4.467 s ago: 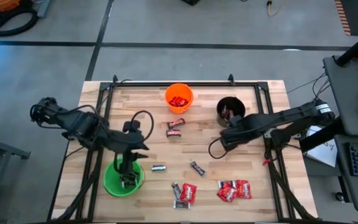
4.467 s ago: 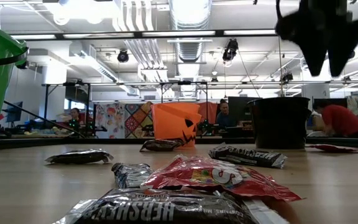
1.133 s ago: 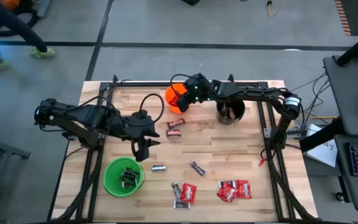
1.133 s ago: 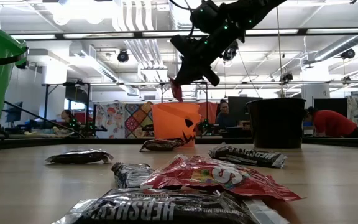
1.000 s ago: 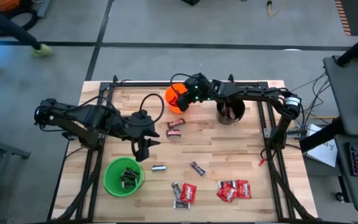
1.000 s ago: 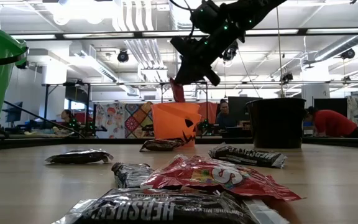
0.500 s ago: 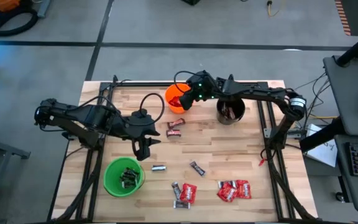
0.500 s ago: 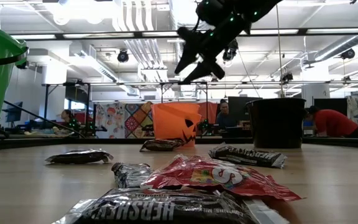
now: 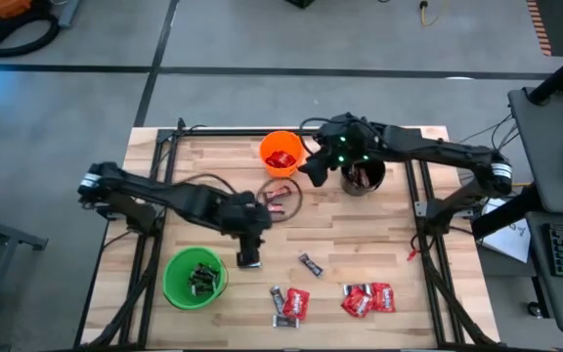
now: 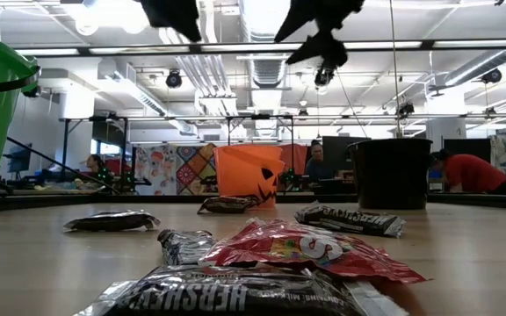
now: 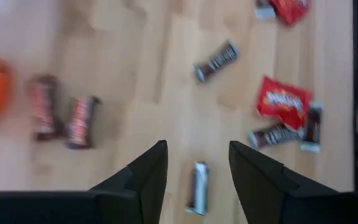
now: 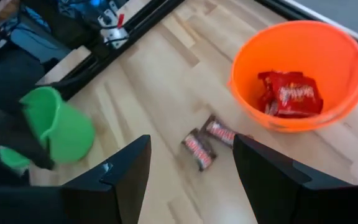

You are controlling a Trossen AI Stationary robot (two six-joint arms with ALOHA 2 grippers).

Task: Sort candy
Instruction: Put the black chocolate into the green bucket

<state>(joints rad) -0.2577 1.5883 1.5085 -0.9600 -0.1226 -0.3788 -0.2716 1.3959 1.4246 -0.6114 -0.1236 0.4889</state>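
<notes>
My left gripper [image 9: 249,254] hangs open over a small silver mini bar [image 11: 197,186], which lies flat on the wood between its fingers [image 11: 197,149] and below them. My right gripper [image 9: 316,169] is open in the air between the orange cup [image 9: 281,154] and the black cup [image 9: 364,174]; its fingers [image 12: 191,140] hold nothing. Red packets [image 12: 291,93] lie inside the orange cup. Two reddish-brown bars [image 9: 276,200] lie near that cup. More red packets [image 9: 368,298] and dark bars [image 9: 309,264] are scattered toward the near edge.
The green cup [image 9: 194,277] with dark pieces inside stands near the left front, beside my left arm. The black cup holds some candy. A dark metal frame [image 9: 164,147] runs around the tabletop. People sit in the room beyond the far edge [image 10: 473,171].
My right gripper opened over the orange cup and let a red piece fall in, then rose and swung right toward the black cup. My left gripper travelled right and down, stopping above the small silver bar.
</notes>
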